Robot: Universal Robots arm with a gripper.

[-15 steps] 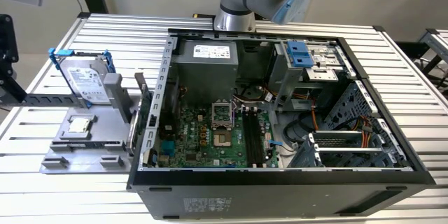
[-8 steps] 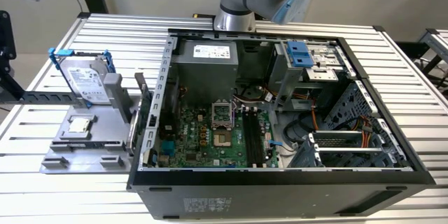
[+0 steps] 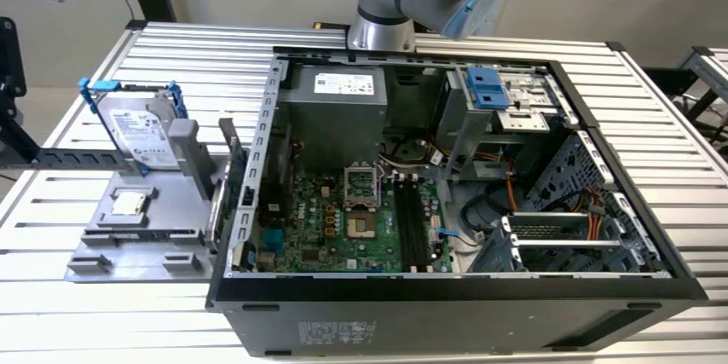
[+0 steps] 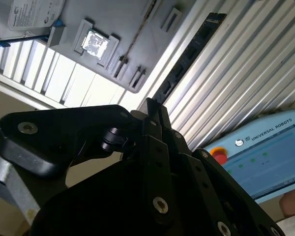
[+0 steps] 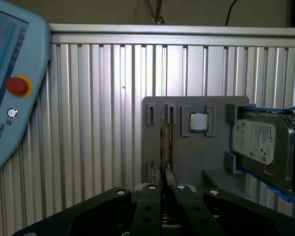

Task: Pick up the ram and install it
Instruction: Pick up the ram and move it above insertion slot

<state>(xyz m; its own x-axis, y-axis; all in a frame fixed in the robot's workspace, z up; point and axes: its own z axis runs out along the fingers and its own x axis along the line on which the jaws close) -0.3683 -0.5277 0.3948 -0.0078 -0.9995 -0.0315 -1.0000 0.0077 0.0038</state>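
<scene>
Exterior view: high, angled down on open black computer case (image 3: 455, 317); both wrist views: looking past black gripper (image 5: 163, 173) twd flat grey plastic holder plate (image 5: 187, 152), well apart; plate also in exterior view (image 3: 131, 243), just beside case.

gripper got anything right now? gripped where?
Yes: the gripper is shut on the ram, clamped at one end. The rest of the stick juts out beyond the fingertips.

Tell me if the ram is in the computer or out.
Out. In the first wrist view the ram is held in the gripper; the memory slots in the exterior view look empty.
</scene>
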